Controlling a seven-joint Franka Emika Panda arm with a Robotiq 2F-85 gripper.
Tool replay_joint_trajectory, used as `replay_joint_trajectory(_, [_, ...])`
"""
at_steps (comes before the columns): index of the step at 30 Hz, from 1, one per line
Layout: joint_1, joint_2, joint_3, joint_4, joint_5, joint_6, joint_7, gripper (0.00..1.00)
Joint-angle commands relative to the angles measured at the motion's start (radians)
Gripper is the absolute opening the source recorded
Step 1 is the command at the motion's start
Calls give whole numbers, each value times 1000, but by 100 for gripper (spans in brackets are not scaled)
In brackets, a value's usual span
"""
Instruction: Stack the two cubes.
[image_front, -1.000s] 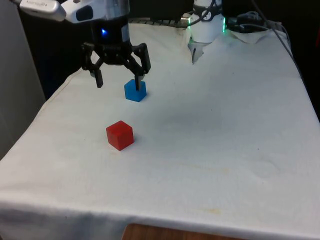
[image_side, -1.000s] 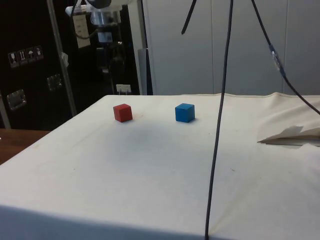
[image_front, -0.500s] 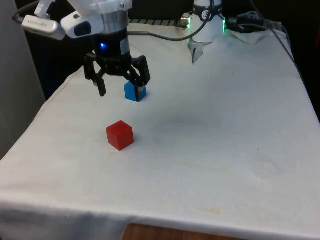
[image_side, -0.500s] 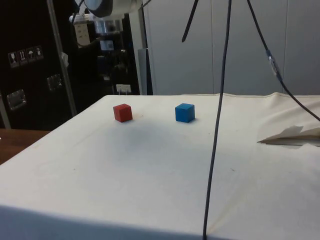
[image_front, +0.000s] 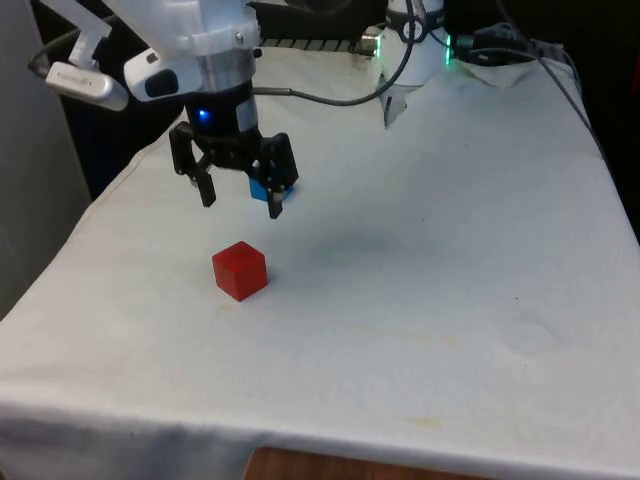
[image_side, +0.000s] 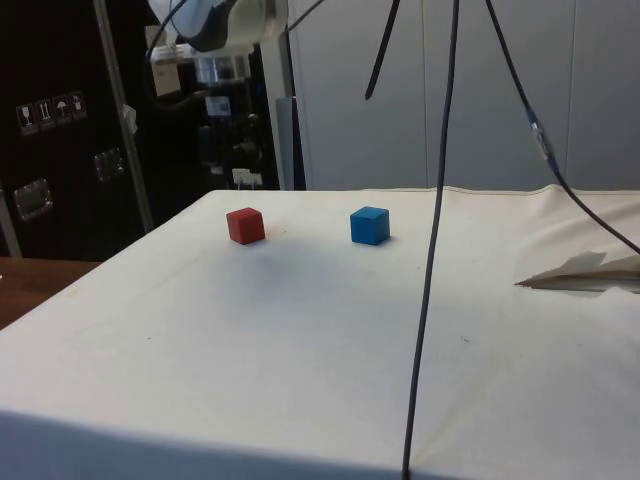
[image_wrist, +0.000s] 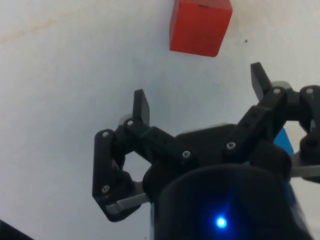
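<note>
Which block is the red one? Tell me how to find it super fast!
Look at the big table under its white cloth. Two small cubes sit apart near one edge of it. The red cube sits out in the open, while the blue cube is half hidden behind the gripper in the front view.

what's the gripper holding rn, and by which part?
Nothing. The black two-finger gripper is open above the white cloth; the small red cube and small blue cube both rest on the table, untouched.
</note>
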Motion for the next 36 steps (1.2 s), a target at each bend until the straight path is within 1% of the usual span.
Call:
replay_joint_trajectory(1, [-4, 8, 1, 3, 9, 7, 8, 100])
replay_joint_trajectory(3, [-4, 13, -2, 4, 15, 9, 14, 100])
replay_joint_trajectory(5, [-8, 25, -5, 7, 21, 14, 21, 100])
replay_joint_trajectory(6, [-2, 17, -8, 0, 14, 11, 18, 100])
replay_joint_trajectory(7, [-9, 28, -6, 8, 22, 15, 23, 100])
replay_joint_trajectory(11, [-13, 46, -13, 20, 29, 22, 24, 100])
replay_joint_trajectory(13, [-18, 64, -19, 36, 37, 24, 24, 100])
replay_joint_trajectory(14, [-10, 55, -24, 23, 34, 31, 23, 100])
replay_joint_trajectory(15, [-19, 71, -21, 42, 40, 24, 24, 100])
replay_joint_trajectory(20, [-24, 113, -39, 86, 61, 24, 27, 100])
replay_joint_trajectory(24, [-22, 135, -46, 104, 74, 25, 37, 100])
replay_joint_trajectory(25, [-19, 126, -48, 93, 69, 31, 29, 100])
replay_joint_trajectory(26, [-22, 138, -46, 107, 76, 25, 41, 100])
replay_joint_trajectory(28, [-22, 145, -46, 113, 77, 25, 50, 100])
replay_joint_trajectory(32, [-17, 155, -44, 118, 79, 26, 71, 100])
replay_joint_trajectory(33, [-16, 150, -47, 111, 75, 31, 63, 100])
replay_joint_trajectory(34, [-16, 156, -43, 118, 79, 26, 75, 100])
replay_joint_trajectory(36, [-12, 157, -41, 114, 79, 28, 88, 100])
